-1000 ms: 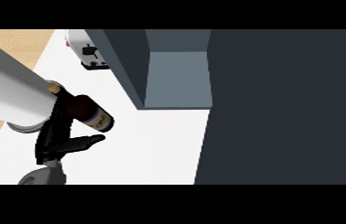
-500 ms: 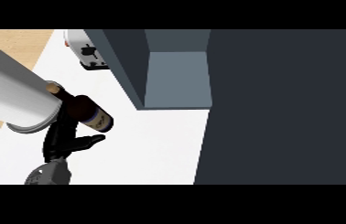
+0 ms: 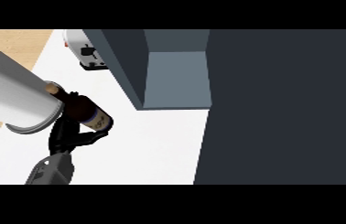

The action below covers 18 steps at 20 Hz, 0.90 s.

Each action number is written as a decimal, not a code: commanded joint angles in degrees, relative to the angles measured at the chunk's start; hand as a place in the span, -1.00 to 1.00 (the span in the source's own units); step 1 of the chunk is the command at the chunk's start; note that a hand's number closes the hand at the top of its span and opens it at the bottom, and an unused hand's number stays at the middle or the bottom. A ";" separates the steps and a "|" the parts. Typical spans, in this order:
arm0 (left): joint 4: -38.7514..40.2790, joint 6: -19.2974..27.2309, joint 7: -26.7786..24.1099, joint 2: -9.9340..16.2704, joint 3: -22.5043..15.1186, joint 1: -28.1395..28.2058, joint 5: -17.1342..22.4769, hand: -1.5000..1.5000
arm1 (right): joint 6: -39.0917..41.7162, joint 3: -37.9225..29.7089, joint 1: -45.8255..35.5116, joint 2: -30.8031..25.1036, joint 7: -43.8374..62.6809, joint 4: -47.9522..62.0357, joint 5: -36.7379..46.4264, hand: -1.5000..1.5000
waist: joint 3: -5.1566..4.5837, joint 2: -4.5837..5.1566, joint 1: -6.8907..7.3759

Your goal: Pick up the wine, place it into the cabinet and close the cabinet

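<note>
- The wine bottle (image 3: 86, 112) is at the left of my head view, tilted, cork end up-left and base down-right, still standing on the white tabletop (image 3: 155, 145).
- My left hand (image 3: 67, 135) has its dark fingers (image 3: 91, 137) curled under and around the lower half of the bottle, pinching it. A big white cylinder (image 3: 24, 104) crosses over the neck and hides part of the grip.
- I judge the tilt comes from my camera's view of the standing bottle; it points the base roughly toward the cabinet.
- The cabinet (image 3: 177, 79) stands to the right of the bottle, well apart, its grey-blue inside open to view. The dark door (image 3: 270, 109) fills the right side of the frame, swung wide so the opening is free for the bottle.
- Behind, by the top edge, a toaster (image 3: 88, 56) sits just beside the cabinet's left wall (image 3: 125, 65), clear of the path.
- Count: one bottle, one cabinet, one door, one toaster, one hand in sight. My right hand doesn't show.
- I'd say the pick is still under way; placing and closing are not done.
</note>
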 commanded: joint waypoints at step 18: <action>5.82 1.46 -21.82 -4.30 -7.89 -2.29 -9.38 1.00 | -1.10 -1.57 2.04 -0.36 4.91 -5.79 -5.08 -1.00 | 0.01 -0.07 0.10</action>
